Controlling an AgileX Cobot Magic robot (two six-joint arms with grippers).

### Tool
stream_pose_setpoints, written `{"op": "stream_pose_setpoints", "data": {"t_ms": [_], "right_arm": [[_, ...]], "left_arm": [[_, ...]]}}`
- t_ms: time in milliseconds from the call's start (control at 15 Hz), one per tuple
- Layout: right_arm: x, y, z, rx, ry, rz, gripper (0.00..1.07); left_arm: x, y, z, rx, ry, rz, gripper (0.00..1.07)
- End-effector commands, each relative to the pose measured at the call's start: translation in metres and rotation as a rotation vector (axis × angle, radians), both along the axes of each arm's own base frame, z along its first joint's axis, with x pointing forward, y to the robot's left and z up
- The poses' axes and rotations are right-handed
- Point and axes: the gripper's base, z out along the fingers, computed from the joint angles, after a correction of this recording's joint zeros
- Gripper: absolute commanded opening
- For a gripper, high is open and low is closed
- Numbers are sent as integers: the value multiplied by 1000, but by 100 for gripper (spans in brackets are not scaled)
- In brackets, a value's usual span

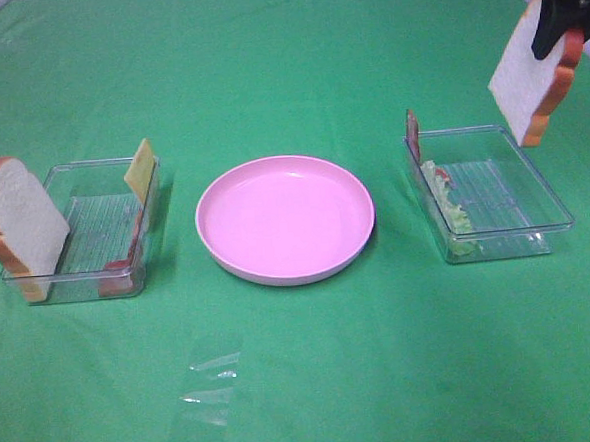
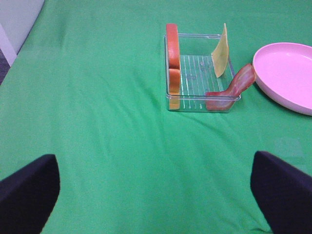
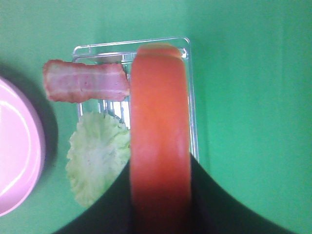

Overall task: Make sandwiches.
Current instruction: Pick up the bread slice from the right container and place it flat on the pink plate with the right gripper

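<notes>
Green cloth [image 1: 305,381]; clear tray [image 1: 101,165] with bread [image 1: 20,223], cheese [image 1: 140,170], bacon [image 2: 236,85]

A round pink plate [image 1: 285,220] sits mid-tabletop [image 1: 385,376]. Left of the plate lies a clear tray [image 1: 100,228], right of it a second clear tray [image 1: 504,198], and just in front a crumpled clear wrapper [image 1: 213,391].

no readable text, labels, brands or numbers in any view. checked bread slice [image 1: 523,79] at 2 o'clock, pink plate [image 1: 285,217] at centre, left clear tray [image 1: 100,231] at 9 o'clock, right clear tray [image 1: 504,200] at 3 o'clock: all unmarked
</notes>
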Motion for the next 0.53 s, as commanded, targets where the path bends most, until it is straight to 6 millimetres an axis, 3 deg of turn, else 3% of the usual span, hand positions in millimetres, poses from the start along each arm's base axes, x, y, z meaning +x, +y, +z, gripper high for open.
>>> {"op": "stream_pose_setpoints", "data": {"t_ms": [67, 267, 533], "right_arm": [[-13, 5, 29, 61, -63, 2, 0], [-37, 25, 50, 268, -107, 91, 0], [-48, 53, 33, 592, -106, 231, 0]], "left_arm": [[-1, -1, 1, -8, -23, -3, 98], [-1, -1, 1, -8, -23, -3, 98], [-1, -1, 1, -8, -23, -3, 98]]}}
